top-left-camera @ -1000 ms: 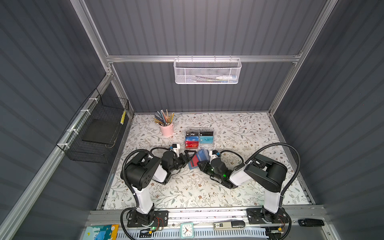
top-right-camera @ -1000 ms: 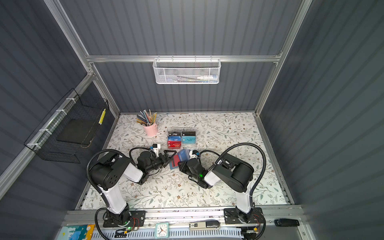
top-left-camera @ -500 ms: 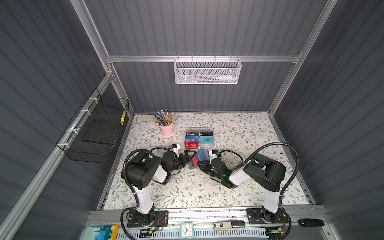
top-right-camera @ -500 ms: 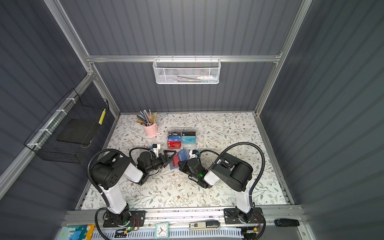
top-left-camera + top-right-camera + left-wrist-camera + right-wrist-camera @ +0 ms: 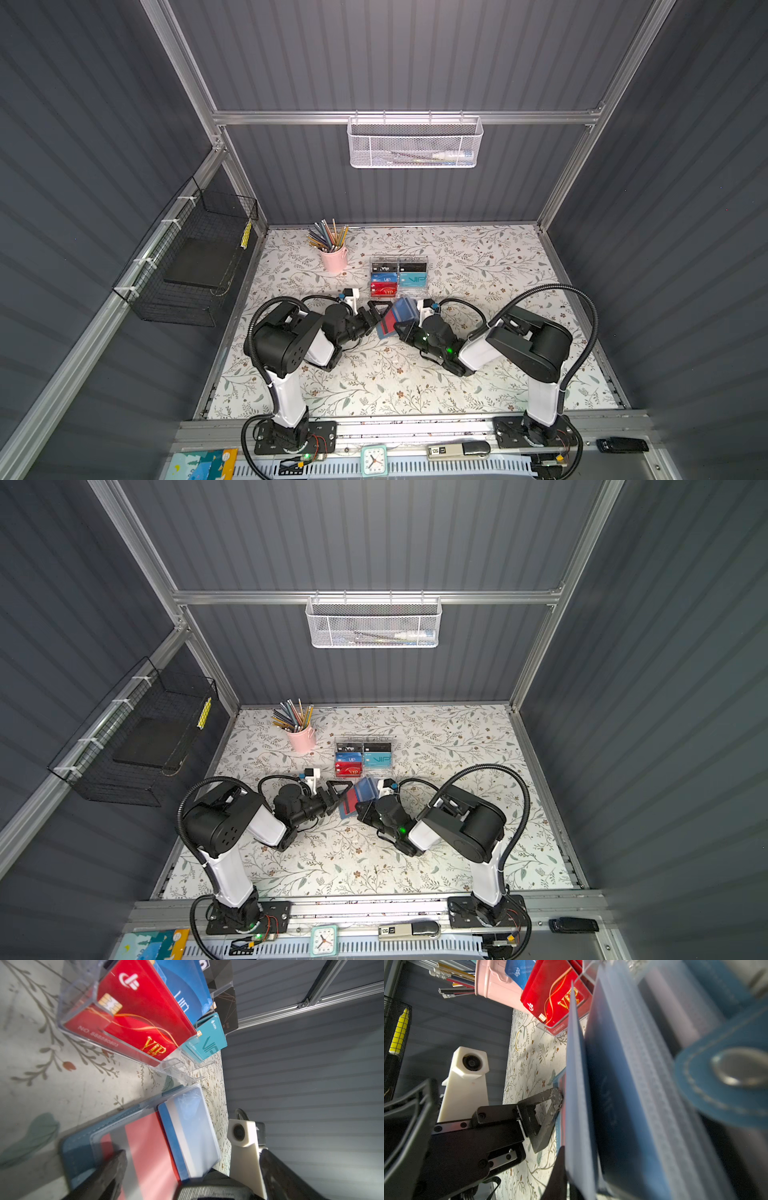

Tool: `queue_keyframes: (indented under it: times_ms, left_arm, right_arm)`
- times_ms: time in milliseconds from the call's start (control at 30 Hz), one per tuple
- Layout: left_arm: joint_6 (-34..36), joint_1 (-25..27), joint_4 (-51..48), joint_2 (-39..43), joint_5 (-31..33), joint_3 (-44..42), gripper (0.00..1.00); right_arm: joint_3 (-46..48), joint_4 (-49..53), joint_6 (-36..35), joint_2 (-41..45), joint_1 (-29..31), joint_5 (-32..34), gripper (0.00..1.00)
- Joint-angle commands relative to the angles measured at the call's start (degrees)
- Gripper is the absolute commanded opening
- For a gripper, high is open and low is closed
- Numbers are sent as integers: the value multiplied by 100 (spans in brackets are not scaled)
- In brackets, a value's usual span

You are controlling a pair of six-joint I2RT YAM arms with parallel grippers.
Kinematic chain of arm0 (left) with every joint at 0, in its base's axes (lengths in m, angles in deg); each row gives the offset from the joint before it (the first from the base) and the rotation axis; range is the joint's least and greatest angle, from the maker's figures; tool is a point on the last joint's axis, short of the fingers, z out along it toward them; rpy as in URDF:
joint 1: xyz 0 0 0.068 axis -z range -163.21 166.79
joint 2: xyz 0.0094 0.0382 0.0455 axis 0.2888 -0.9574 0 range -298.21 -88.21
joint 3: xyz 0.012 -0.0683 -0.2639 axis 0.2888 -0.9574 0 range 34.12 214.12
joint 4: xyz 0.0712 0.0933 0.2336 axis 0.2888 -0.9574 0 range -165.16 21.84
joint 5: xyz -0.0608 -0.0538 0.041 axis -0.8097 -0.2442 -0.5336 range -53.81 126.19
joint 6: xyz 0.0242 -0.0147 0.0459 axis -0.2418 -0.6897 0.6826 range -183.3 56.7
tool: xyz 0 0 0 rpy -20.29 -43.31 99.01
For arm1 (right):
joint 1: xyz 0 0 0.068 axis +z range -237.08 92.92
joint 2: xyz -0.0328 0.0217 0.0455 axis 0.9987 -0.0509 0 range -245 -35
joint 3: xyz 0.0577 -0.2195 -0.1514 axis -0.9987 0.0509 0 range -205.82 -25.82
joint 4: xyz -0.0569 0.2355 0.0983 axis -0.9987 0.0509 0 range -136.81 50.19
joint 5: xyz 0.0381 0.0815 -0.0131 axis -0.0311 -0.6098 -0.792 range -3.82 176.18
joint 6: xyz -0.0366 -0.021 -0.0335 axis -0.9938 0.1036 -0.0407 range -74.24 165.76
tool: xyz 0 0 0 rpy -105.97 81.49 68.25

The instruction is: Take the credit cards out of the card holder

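The clear card rack (image 5: 76, 987) held red, blue, teal and black VIP cards (image 5: 388, 290). Just in front of it the card holder (image 5: 386, 328) lay open, a red card (image 5: 149, 1147) and a blue card (image 5: 187, 1132) in its sleeves. The left gripper (image 5: 377, 316) was spread wide, one finger (image 5: 555, 1097) touching the holder's edge. The right gripper (image 5: 401, 327) pinched the card holder, its tips mostly hidden.

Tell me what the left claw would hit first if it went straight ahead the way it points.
The left claw would meet the card holder first, likely its sleeve with the red card; depth is unclear.
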Motion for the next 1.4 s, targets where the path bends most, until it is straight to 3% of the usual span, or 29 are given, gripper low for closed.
queue_keyframes:
  times_ms: [0,267,767,900,1067,1367]
  left_arm:
    - [-76,26,-888,-242,-108,-226,100]
    - [-29,30,-990,-151,-91,-249,100]
    - [35,27,-1017,-168,-84,-306,100]
    - [19,25,-996,-198,-86,-315,100]
    - [33,28,-991,-211,-82,-321,100]
    - [68,24,-1044,-228,-75,-333,100]
  right_arm:
    - [-116,-158,-267,9,-2,-41,9]
    - [-136,-4,-461,147,-62,7,19]
    - [-244,-231,-549,66,-248,-208,27]
    - [-170,-509,-448,-6,-291,-213,24]
    - [-157,-661,-377,-70,-328,-292,12]
    - [-4,-874,-303,-92,-428,-302,9]
